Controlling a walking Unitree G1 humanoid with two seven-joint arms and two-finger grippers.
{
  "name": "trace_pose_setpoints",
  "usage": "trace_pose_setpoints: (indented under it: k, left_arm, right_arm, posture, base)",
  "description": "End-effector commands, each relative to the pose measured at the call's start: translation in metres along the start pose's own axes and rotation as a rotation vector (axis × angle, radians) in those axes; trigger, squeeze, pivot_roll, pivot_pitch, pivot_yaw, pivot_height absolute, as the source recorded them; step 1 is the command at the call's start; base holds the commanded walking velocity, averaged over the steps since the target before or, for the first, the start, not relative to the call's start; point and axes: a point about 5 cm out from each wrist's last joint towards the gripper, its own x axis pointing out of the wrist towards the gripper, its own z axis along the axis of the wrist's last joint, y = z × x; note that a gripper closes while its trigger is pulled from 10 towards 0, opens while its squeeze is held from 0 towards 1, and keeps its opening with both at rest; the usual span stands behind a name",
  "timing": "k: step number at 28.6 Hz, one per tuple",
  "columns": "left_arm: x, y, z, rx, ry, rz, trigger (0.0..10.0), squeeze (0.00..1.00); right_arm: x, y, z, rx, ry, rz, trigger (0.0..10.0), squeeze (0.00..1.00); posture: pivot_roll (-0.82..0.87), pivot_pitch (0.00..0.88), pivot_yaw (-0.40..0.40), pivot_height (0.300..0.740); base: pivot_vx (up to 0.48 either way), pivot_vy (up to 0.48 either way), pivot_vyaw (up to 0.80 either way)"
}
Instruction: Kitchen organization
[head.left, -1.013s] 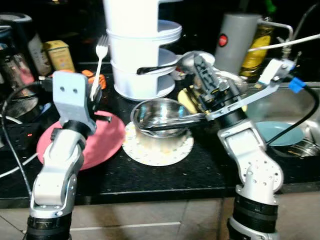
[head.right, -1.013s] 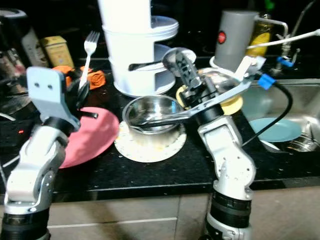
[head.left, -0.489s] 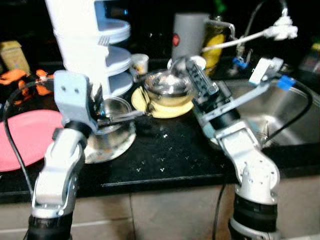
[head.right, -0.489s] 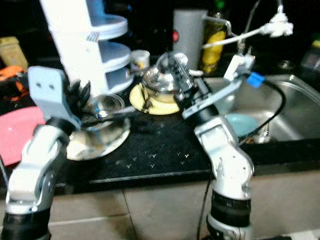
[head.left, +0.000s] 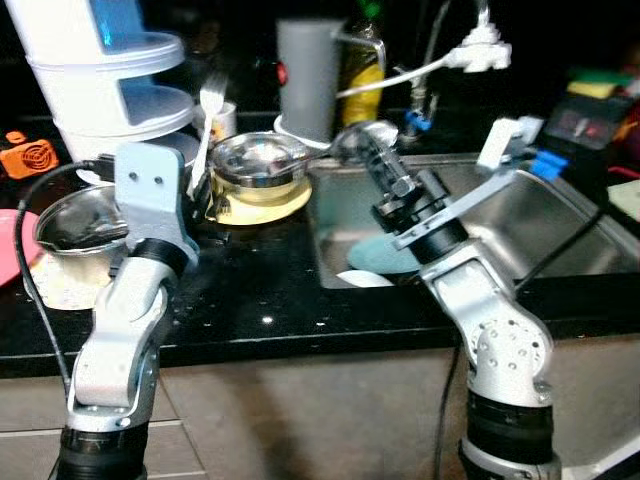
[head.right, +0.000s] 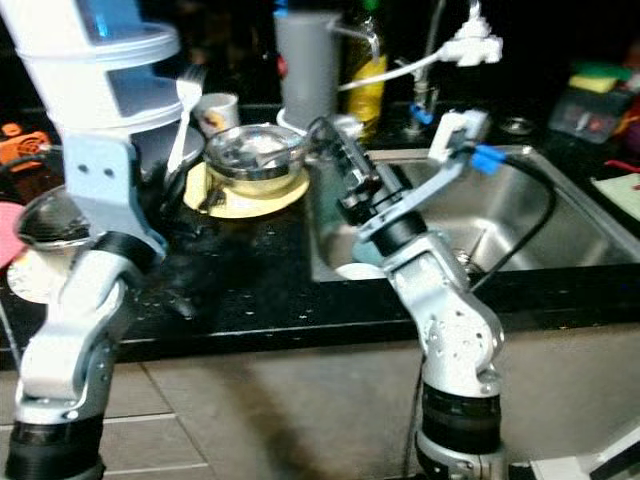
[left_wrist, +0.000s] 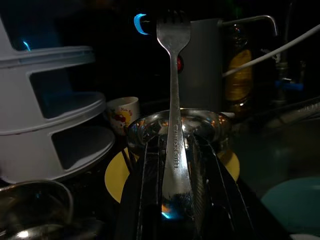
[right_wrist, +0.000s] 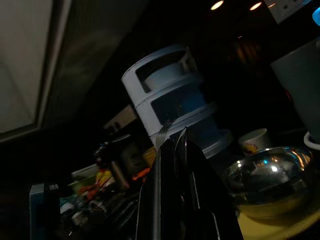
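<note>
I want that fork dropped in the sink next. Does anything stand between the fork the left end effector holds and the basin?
Partly. The left end effector holds the fork upright; a steel bowl on a yellow plate sits between it and the sink. The right arm also hangs over the basin.

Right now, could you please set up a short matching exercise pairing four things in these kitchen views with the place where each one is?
Things:
1. fork
2. steel bowl
3. teal plate
4. grey cylinder

Places:
A. lying in the sink
B. standing at the back of the counter, beside the faucet
C. held upright in the left claw
D. sitting on the yellow plate

Pairs: 1-C, 2-D, 3-A, 4-B
</note>
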Motion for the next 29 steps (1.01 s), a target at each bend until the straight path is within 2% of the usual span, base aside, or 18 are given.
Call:
trace_pose_setpoints:
  k: [1,15,20,29]
  left_arm:
    - [0.0008,-0.0024,-0.0006,-0.004,-0.001,-0.003,10.0,0.0]
    - [0.0016,-0.0042,-0.0026,-0.024,0.007,-0.014,10.0,0.0]
    - [0.0017,-0.0068,-0.0032,-0.025,0.009,-0.021,10.0,0.0]
    - [0.0027,-0.0033,-0.0034,-0.064,0.006,0.013,10.0,0.0]
  right_arm:
    - [-0.0018,-0.0013,-0.0012,-0.034,0.015,-0.006,10.0,0.0]
    - [-0.0007,0.0002,-0.0076,-0.076,0.05,0.0,10.0,0.0]
    - [-0.0006,0.0005,-0.0082,-0.085,0.053,0.003,10.0,0.0]
    - [-0.0006,-0.0007,-0.0109,-0.136,0.08,-0.013,10.0,0.0]
  posture:
    - [0.0,0.0,-0.004,0.74]
    - [0.0,0.0,-0.007,0.74]
    - [0.0,0.0,-0.005,0.74]
    - [0.0,0.0,-0.003,0.74]
  base:
    - [0.0,0.0,0.0]
    - [0.0,0.0,0.0]
    - [0.0,-0.48,0.0]
    - [0.0,0.0,0.0]
